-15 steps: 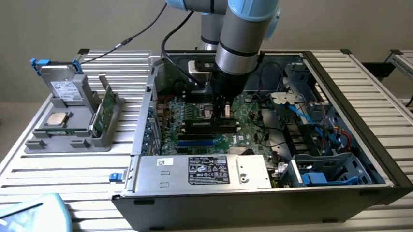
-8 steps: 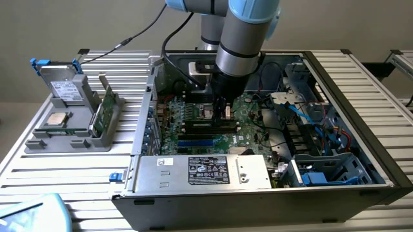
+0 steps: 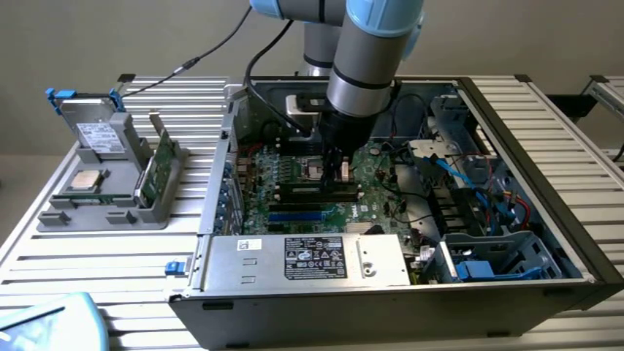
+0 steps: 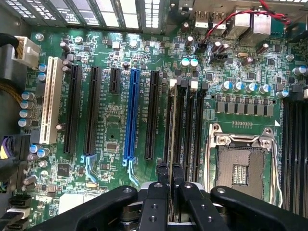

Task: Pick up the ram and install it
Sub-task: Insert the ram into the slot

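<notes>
**Item: the ram** (image 4: pixel 171 144). Thin stick, seen edge-on in wrist view. Loc.: inside the PC case (image 3: pixel 571 219), over the motherboard (image 4: pixel 110 159), in line w/ a black memory slot just beside the CPU socket (image 4: pixel 240 168). Seated or just above the slot: can't tell.

**Tool: gripper** (image 4: pixel 169 172). Pointing straight down into the case. Fingers nearly together, clamped on the stick's upper edge.

**Board, wrist view:** row of long black slots, one blue slot (image 4: pixel 131 115), one white slot (image 4: pixel 49 101). CPU socket w/ metal frame, nothing in it.

**Case, ext. view:** lying on its side, open on top. Power supply (image 3: pixel 312 259) w/ black label along the near edge. Blue cables at the exterior view's right.

**Grey tray** (image 3: pixel 88 217). On the slatted table (image 3: pixel 98 270), well apart from the gripper, at the exterior view's left of the case. Contents:
- boxy drive (image 3: pixel 98 135), white label, stood at the back
- square silver chip (image 3: pixel 88 179), flat
- green expansion card, upright on its long edge in the tray's right part
</notes>
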### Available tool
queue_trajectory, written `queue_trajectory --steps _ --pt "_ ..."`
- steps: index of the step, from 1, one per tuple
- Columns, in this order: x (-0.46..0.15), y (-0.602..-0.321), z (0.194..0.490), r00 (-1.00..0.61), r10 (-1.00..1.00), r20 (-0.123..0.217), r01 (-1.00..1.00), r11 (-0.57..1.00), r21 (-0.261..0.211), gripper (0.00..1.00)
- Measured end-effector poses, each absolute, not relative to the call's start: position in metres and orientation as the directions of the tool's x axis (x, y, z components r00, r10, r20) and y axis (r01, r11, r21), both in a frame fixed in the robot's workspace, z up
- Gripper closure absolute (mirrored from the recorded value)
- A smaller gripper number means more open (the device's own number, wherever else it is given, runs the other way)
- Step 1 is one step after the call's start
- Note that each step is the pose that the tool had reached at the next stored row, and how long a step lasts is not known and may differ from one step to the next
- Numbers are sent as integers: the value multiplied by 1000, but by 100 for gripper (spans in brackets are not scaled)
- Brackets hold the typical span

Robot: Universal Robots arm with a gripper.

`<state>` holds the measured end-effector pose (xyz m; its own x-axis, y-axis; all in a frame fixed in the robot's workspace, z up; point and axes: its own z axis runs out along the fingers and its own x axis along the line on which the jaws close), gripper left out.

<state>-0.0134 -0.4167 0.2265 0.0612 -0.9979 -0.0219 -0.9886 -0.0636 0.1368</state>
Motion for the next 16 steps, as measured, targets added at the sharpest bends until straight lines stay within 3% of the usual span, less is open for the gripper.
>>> queue_trajectory --steps 16 --pt "-13 -417 222 58 -998 -22 -989 -60 137 86"
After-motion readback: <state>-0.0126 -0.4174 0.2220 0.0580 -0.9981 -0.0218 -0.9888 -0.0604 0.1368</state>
